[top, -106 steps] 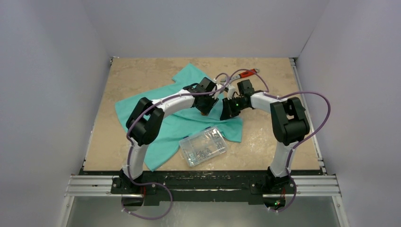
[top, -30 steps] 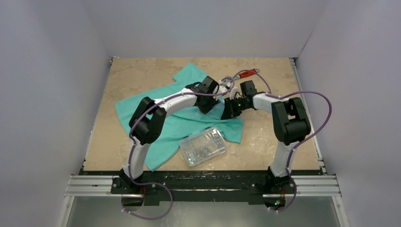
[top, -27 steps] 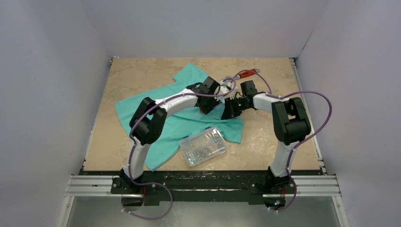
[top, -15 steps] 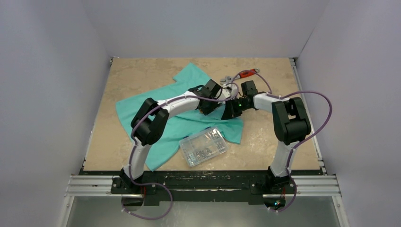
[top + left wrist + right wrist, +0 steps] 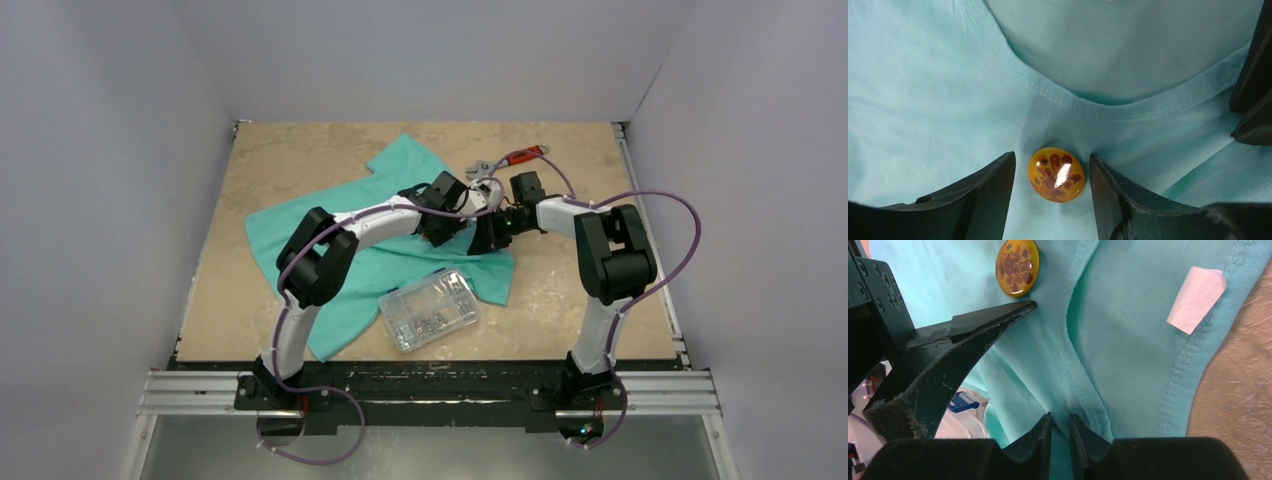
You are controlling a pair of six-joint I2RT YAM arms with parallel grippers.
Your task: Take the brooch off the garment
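Note:
The teal garment lies spread on the table. The brooch, a small round orange-yellow pin with a flower picture, sits on the fabric just below the neckline seam. My left gripper is open, with one finger on each side of the brooch and a small gap on both sides. The brooch also shows in the right wrist view. My right gripper is shut on a fold of the garment near the collar, close to the white neck label. In the top view the two grippers meet at the collar, left and right.
A clear plastic box of small parts rests on the garment's near edge. A red-handled wrench lies behind the grippers. One left finger crosses the right wrist view. Walls stand on three sides.
My left gripper has barely moved and still sits at the collar. The right arm has hardly moved.

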